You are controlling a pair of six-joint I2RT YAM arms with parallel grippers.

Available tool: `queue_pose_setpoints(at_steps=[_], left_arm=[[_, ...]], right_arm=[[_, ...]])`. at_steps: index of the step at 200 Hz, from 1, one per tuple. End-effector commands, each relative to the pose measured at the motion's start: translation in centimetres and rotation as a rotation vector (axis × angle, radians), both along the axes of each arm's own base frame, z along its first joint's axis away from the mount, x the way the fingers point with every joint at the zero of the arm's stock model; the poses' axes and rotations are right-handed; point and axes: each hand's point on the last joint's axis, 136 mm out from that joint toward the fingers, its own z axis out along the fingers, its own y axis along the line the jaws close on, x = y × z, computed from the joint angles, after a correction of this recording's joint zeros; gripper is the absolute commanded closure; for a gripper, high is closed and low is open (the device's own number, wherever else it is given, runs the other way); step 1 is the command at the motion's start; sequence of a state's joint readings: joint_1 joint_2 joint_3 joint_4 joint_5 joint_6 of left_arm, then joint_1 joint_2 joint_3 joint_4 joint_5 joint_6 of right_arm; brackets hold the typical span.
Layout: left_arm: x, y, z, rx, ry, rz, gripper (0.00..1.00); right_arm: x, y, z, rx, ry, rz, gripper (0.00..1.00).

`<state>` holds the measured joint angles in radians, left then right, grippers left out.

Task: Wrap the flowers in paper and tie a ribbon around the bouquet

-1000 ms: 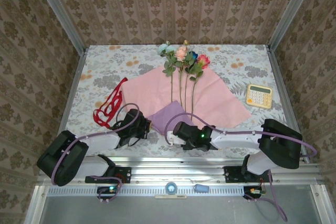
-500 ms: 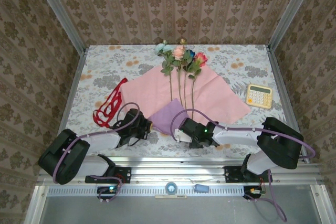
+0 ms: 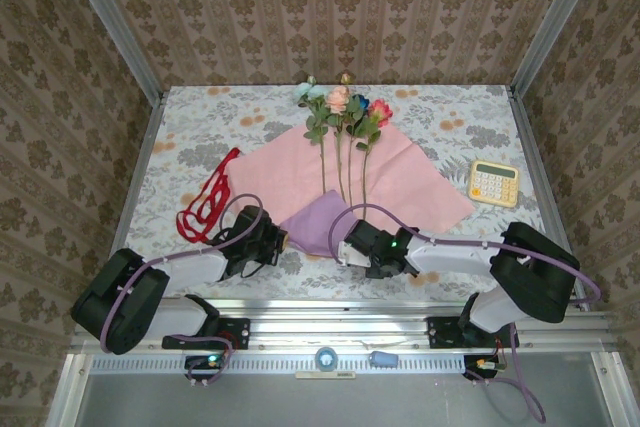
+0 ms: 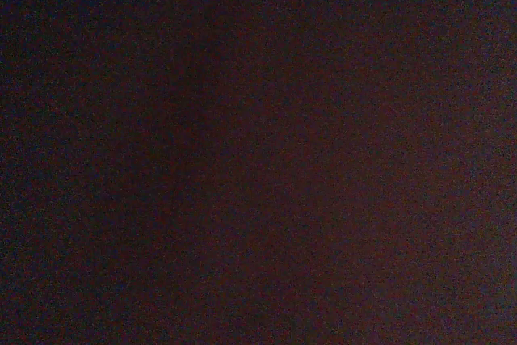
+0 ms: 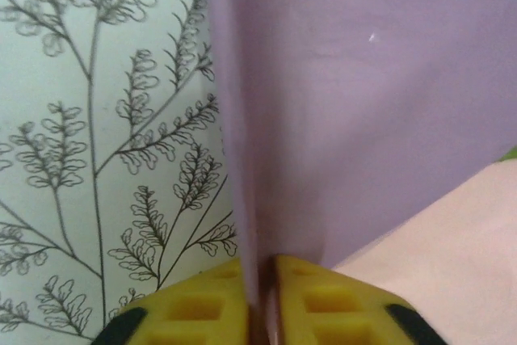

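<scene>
The paper [image 3: 400, 182] lies pink side up in the middle of the table. Its near corner is folded over and shows lilac [image 3: 318, 219]. The flowers [image 3: 345, 107] lie on the sheet, heads at the far edge and stems pointing toward me. My right gripper [image 3: 345, 246] is shut on the lilac corner. In the right wrist view the paper [image 5: 363, 103] stands pinched between the yellow fingers [image 5: 194, 309] of that gripper [image 5: 260, 300]. My left gripper [image 3: 279, 240] rests shut and low beside the fold's left edge; its wrist view is dark. The red ribbon [image 3: 205, 197] lies bunched at the left.
A yellow calculator [image 3: 494, 183] sits on the flowered tablecloth [image 3: 190, 137] at the right, just past the paper's right corner. Patterned walls and metal posts close in the table on three sides.
My right gripper has closed on the lilac corner and shifted a little to the right. The left arm has stayed where it was.
</scene>
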<state>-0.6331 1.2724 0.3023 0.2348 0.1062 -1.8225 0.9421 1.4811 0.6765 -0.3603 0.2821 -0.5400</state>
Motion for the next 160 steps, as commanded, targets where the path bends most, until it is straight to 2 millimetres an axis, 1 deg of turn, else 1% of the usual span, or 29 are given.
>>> queue_pose_setpoints(at_steps=[1, 19, 23, 30, 37, 41, 45, 51, 58, 86, 90, 101, 115, 122, 131, 143, 160], left_arm=[[0.5, 0.1, 0.3, 0.02, -0.009, -0.005, 0.95], [0.5, 0.0, 0.3, 0.02, -0.007, -0.009, 0.95], [0.5, 0.1, 0.3, 0.021, -0.008, -0.01, 0.95], [0.5, 0.0, 0.3, 0.021, -0.008, -0.013, 0.95], [0.4, 0.0, 0.3, 0.022, -0.007, -0.014, 0.95], [0.4, 0.0, 0.3, 0.022, -0.006, -0.016, 0.95], [0.4, 0.0, 0.3, 0.022, -0.006, -0.016, 0.95], [0.4, 0.0, 0.4, 0.022, -0.006, -0.019, 0.95], [0.4, 0.0, 0.4, 0.023, -0.004, -0.019, 0.95], [0.5, -0.2, 0.4, 0.024, -0.005, -0.029, 0.95], [0.6, -0.3, 0.4, 0.024, -0.005, -0.029, 0.94], [0.6, -0.3, 0.5, 0.025, -0.007, -0.034, 0.91], [0.6, -0.2, 0.8, 0.032, -0.01, -0.041, 0.78], [0.5, 0.1, 0.9, 0.045, -0.012, -0.049, 0.72], [0.2, 0.8, 1.1, 0.074, -0.01, -0.059, 0.66], [-0.3, 2.0, 1.1, 0.113, -0.001, -0.063, 0.63], [-0.7, 3.5, 0.9, 0.134, -0.01, -0.051, 0.63]], right_arm=[[0.5, -2.2, -0.5, -0.098, -0.008, -0.045, 1.0], [1.2, -2.7, 0.0, -0.105, -0.042, -0.071, 1.0], [1.3, -2.9, 0.1, -0.107, -0.052, -0.082, 0.95], [1.6, -3.2, 0.3, -0.111, -0.068, -0.1, 0.82], [1.8, -3.7, 0.4, -0.119, -0.079, -0.112, 0.71], [1.8, -3.9, 0.4, -0.125, -0.083, -0.116, 0.68], [1.8, -4.1, 0.5, -0.131, -0.087, -0.12, 0.67], [1.8, -4.4, 0.4, -0.139, -0.087, -0.125, 0.68], [1.7, -4.8, 0.3, -0.148, -0.09, -0.13, 0.72], [2.1, -5.2, 0.1, -0.158, -0.09, -0.144, 0.98], [2.1, -5.2, 0.1, -0.161, -0.09, -0.144, 1.0], [2.4, -5.2, 0.0, -0.17, -0.091, -0.151, 1.0], [2.6, -5.1, 0.1, -0.168, -0.095, -0.157, 1.0], [2.7, -5.1, 0.1, -0.169, -0.097, -0.162, 1.0], [2.7, -5.3, 0.1, -0.169, -0.1, -0.171, 1.0], [2.7, -5.5, 0.1, -0.166, -0.104, -0.179, 1.0], [2.8, -5.6, 0.3, -0.151, -0.111, -0.185, 1.0]])
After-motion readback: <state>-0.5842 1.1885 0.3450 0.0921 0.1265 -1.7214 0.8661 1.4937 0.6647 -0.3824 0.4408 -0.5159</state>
